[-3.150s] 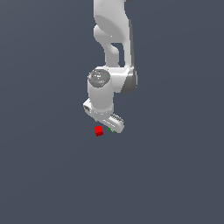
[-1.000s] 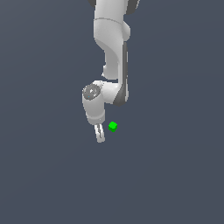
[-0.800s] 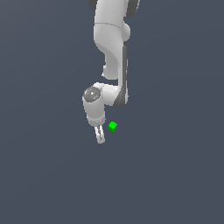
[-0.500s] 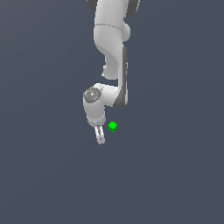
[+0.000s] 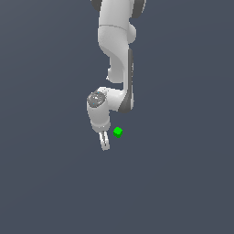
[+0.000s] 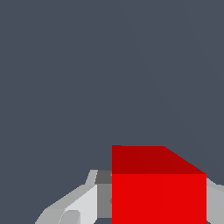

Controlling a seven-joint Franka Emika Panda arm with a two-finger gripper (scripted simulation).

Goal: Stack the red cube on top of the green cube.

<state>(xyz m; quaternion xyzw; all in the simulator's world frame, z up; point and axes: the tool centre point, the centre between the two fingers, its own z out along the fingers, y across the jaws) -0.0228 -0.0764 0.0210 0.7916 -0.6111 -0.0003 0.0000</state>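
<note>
Little has moved: tool (image 5: 105, 145) still grips red cube (image 6: 158, 192) beside green cube (image 5: 118, 132).

Wrist view: red cube (image 6: 158, 192) sits large between the gripper (image 6: 148, 205) fingers (image 6: 81, 203), one pale finger on each side, touching it. Plain dark grey floor (image 6: 87, 78) fills the rest.

Count on inspection: one red cube (image 6: 158, 192), seen only in the wrist view. One green cube (image 5: 118, 132), seen only in the exterior view. Cubes in total: two, one of each colour. One robot arm (image 5: 118, 55), carrying one gripper (image 5: 105, 145). Two gripper fingers (image 6: 83, 203) show in the wrist view, one to either side of the red cube
</note>
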